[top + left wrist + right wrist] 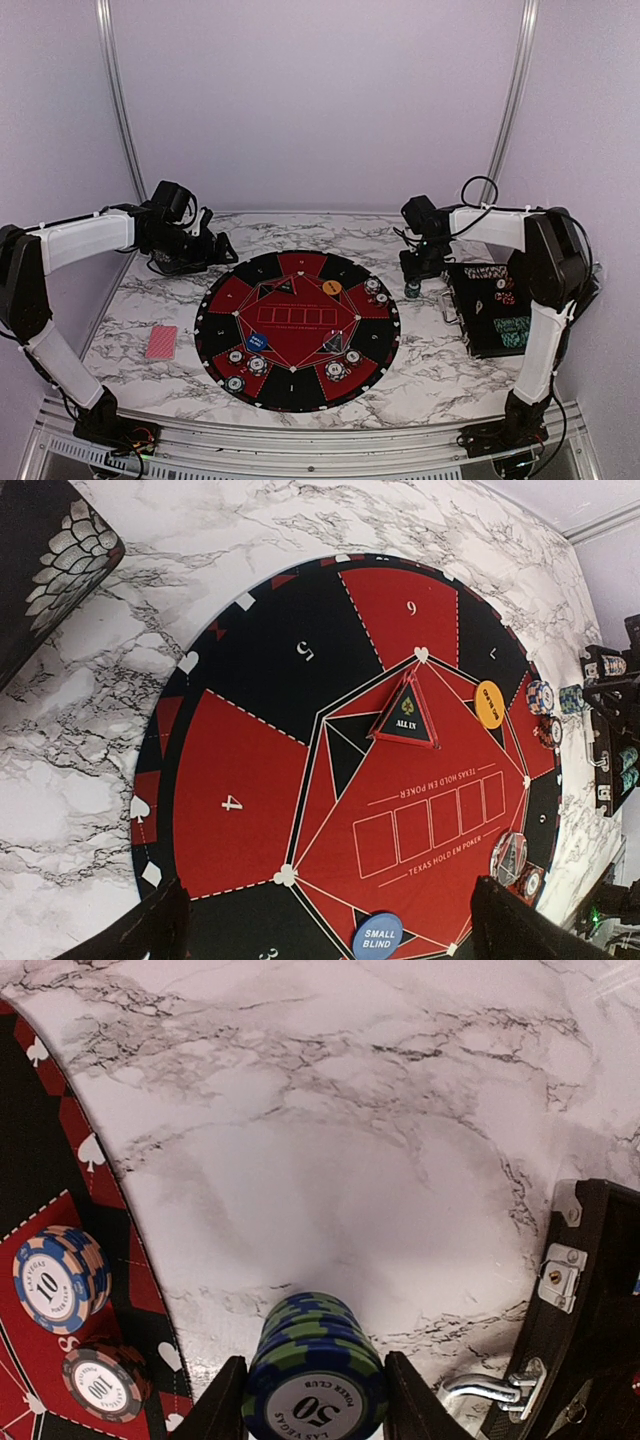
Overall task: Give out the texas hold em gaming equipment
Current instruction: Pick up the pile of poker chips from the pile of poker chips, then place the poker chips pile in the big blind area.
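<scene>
The right gripper had its jaws clamped on a short stack of blue-and-green striped chips, the white centre of the top chip reading 50. The stack sat over the marble worktop, just off the right edge of the round black-and-red mat and between it and the open black case; whether it touched the surface could not be told. On the mat's rim nearby stood a blue-and-cream stack marked 10 and, just beside it, a dark stack marked 100. An orange disc, a blue SMALL BLIND marker and more small chip piles lay inside the mat, while the red-backed cards lay on the worktop left of it. The right arm reached forward from its base, elbow high, forearm turned inward and wrist pointing down at the mat's edge. The left arm stretched along the left side, its wrist near the far left of the mat; the left gripper hung above the surface with jaws spread wide apart, holding nothing.
</scene>
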### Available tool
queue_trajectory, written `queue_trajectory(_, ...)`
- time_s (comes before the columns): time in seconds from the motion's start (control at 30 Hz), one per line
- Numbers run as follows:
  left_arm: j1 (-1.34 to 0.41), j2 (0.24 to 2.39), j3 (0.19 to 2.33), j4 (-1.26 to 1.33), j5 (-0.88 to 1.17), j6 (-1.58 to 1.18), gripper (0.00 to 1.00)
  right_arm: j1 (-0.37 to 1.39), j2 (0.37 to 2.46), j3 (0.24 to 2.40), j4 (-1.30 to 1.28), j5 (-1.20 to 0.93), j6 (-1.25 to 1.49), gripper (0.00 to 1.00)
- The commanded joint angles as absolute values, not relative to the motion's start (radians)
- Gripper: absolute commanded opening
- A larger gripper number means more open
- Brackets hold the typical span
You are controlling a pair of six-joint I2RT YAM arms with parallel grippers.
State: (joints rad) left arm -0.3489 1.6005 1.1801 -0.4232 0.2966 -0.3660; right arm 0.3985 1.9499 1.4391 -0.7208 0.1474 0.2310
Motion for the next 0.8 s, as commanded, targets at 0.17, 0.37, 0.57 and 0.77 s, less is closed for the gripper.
queue_trajectory(0.17,-0.344,1.598,1.164,-0.424,0.304,-0.357,0.99,0.470,1.905,1.539,-0.767,0.185,0.243,0.36)
queue_trajectory(0.37,-0.343,1.600,1.166,-0.424,0.306,-0.356,0.99,0.558,1.935,1.604,-0.791,0.188,0.254,0.36)
queue_trajectory(0.57,-0.343,1.601,1.161,-0.425,0.304,-0.357,0.99,0.649,1.994,1.670,-0.800,0.181,0.266,0.36)
queue_trajectory(0.77,-0.342,1.603,1.161,-0.425,0.304,-0.357,0.99,0.709,2.040,1.686,-0.787,0.160,0.288,0.36)
